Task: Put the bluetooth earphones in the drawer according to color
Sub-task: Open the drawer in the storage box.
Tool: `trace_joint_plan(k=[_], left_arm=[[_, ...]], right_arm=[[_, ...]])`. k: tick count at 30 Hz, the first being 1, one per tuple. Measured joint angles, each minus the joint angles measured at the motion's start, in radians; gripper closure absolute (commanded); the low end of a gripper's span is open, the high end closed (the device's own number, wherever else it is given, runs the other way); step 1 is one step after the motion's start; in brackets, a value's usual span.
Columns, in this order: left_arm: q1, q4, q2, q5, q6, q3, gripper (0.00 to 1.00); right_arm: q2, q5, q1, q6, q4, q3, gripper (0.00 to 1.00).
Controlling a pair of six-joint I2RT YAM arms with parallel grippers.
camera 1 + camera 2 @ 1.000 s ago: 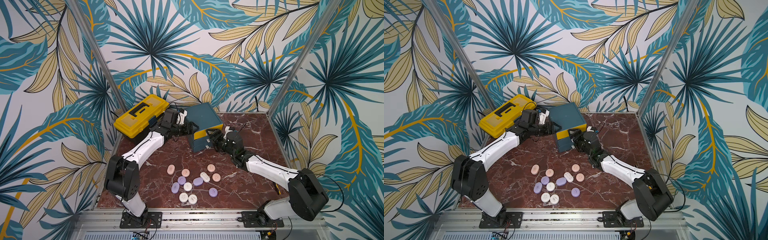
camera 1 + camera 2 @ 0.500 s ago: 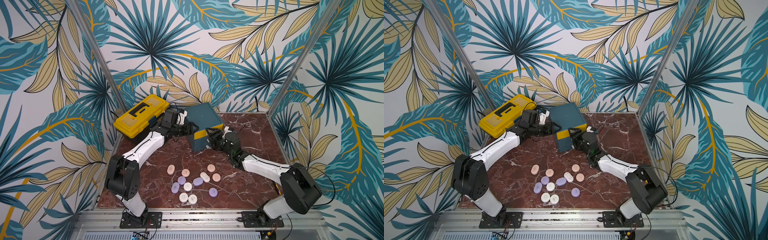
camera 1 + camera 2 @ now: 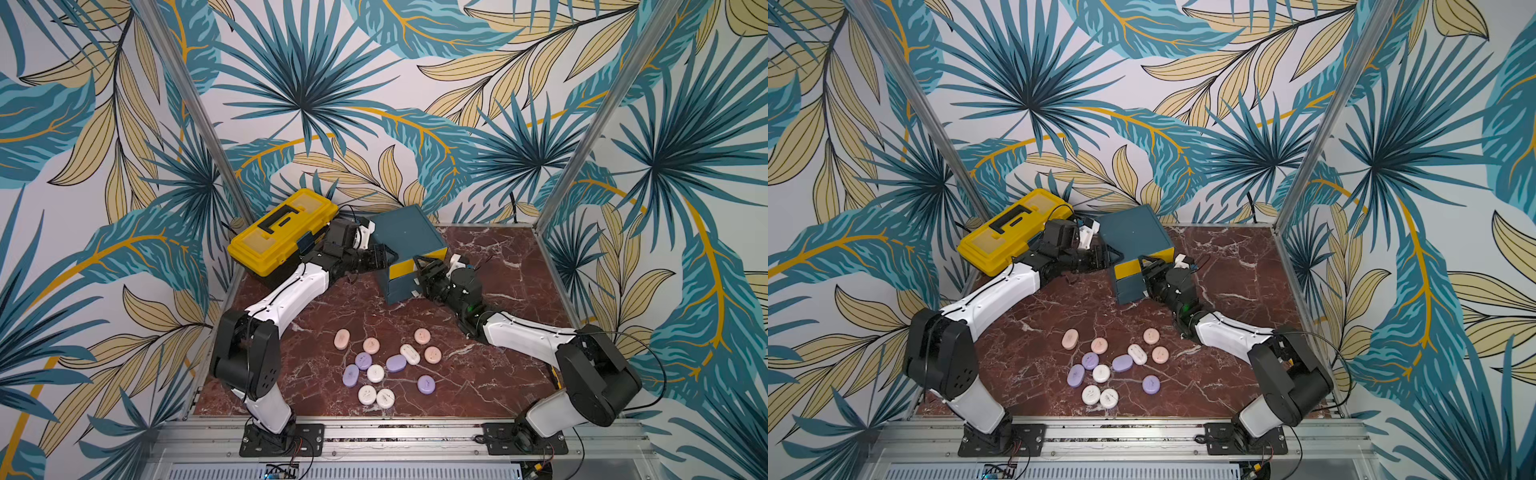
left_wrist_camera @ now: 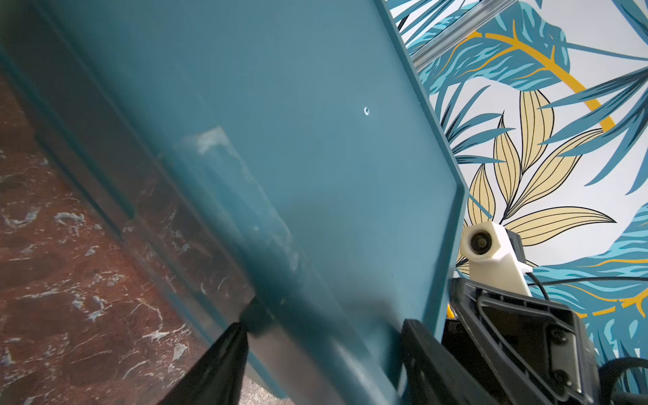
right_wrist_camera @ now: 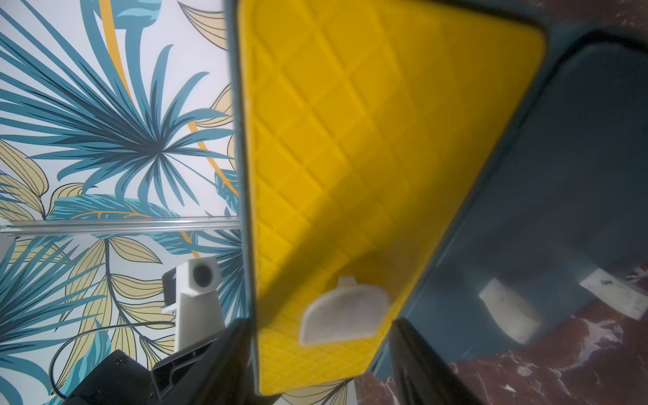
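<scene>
The drawer chest [image 3: 405,230] [image 3: 1133,232] is dark teal and stands at the back of the marble table; its yellow top drawer [image 3: 401,268] [image 5: 368,140] looks pushed in. My right gripper [image 3: 417,272] [image 5: 321,324] is open at the yellow front, and the white tab pull [image 5: 345,317] sits between its fingers with a gap on each side. My left gripper [image 3: 380,259] [image 4: 322,326] is open and lies against the chest's left side wall [image 4: 280,140]. The bluetooth earphones [image 3: 375,372] [image 3: 1101,372], several pink, purple and white cases, lie loose on the table nearer the front.
A yellow toolbox [image 3: 282,232] [image 3: 1013,232] with a black handle stands at the back left, close behind my left arm. The lower teal drawers carry white tabs [image 5: 508,312]. Metal frame posts and leaf-print walls close in the table.
My right gripper's jaws have drawn closer together round the yellow drawer's tab, and that arm has edged toward the chest. The left arm and the earphones have stayed put.
</scene>
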Motion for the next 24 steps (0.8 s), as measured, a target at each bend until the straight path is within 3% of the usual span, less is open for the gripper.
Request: trace_joint_plan(k=[17,24], left_arm=[[0.0,0.027,0.013,0.012,-0.004,0.0,0.28],[0.001,0.028,0.013,0.016,-0.004,0.0,0.29]], right_arm=[[0.028,0.042,0.006,-0.024,0.136,-0.071,0.32],[0.043,0.053,0.008,-0.025,0.174,-0.071,0.41]])
